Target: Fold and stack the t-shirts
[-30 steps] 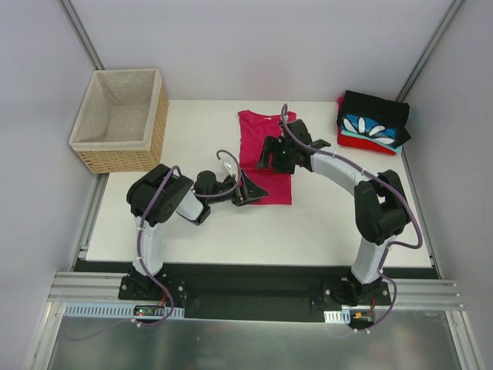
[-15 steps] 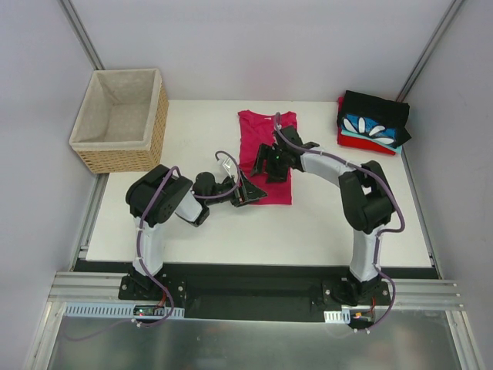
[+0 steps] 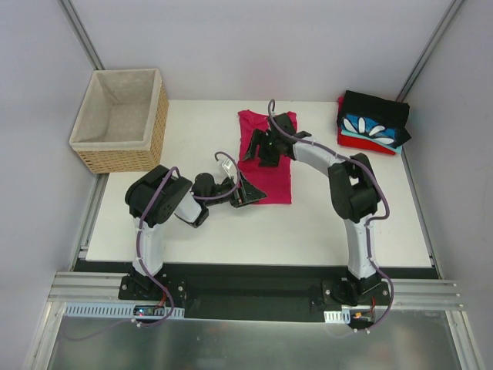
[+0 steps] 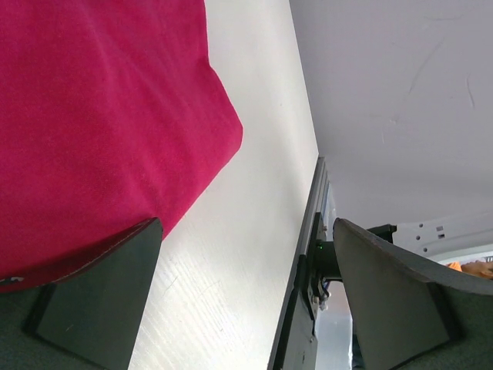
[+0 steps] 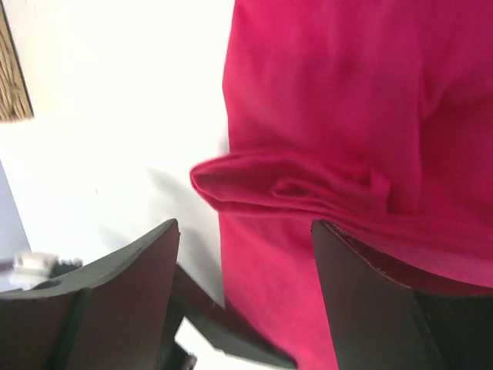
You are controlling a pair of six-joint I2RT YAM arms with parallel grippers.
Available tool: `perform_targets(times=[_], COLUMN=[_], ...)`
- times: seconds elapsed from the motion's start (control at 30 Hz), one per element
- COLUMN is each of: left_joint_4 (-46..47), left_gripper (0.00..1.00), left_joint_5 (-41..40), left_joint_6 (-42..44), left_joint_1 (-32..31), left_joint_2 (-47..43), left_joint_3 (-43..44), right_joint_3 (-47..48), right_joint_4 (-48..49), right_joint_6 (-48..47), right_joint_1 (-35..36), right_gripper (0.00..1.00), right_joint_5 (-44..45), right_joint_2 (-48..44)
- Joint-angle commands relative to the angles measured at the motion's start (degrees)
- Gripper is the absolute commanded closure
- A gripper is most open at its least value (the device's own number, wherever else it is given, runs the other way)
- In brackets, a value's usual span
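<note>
Since a second ago the right gripper (image 3: 260, 146) has travelled from the middle of the magenta t-shirt (image 3: 271, 176) to its far left side, jaws spread and empty over the bunched fold (image 5: 285, 189); the left gripper (image 3: 248, 193) has stayed at the near left hem corner, likewise agape, grasping nothing. That shirt lies flat mid-table (image 3: 231, 231); the folded stack (image 3: 373, 123) sits in the far right corner.

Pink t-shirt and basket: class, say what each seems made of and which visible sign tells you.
Pink t-shirt: soft matte cloth, probably cotton knit; it creases and bunches across the middle. Basket: woven wicker, shown by the ribbed tan weave outside; beige fabric lining inside, matte.
</note>
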Motion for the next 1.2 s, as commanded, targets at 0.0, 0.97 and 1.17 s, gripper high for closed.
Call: perform_targets(times=[0.0, 0.97, 1.17], left_joint_4=[2.26, -55.12, -55.75], left_gripper=[0.06, 0.02, 0.01], left_joint_5=[1.51, -5.06, -15.27], left_joint_6=[2.02, 21.44, 20.39], left_joint_1=[0.53, 0.45, 1.50], left_joint_2=[0.25, -38.76, -43.08], left_joint_3=[-1.96, 1.04, -7.58], right_joint_3=[5.98, -36.80, -48.40], right_joint_4=[0.87, -3.63, -0.28], right_joint_6=[-0.60, -8.69, -7.36], right_joint_1=[-1.65, -2.88, -4.47], right_gripper=[0.27, 0.28, 0.28], right_joint_5=[1.86, 19.26, 14.60], right_joint_2=[3.61, -46.90, -53.68])
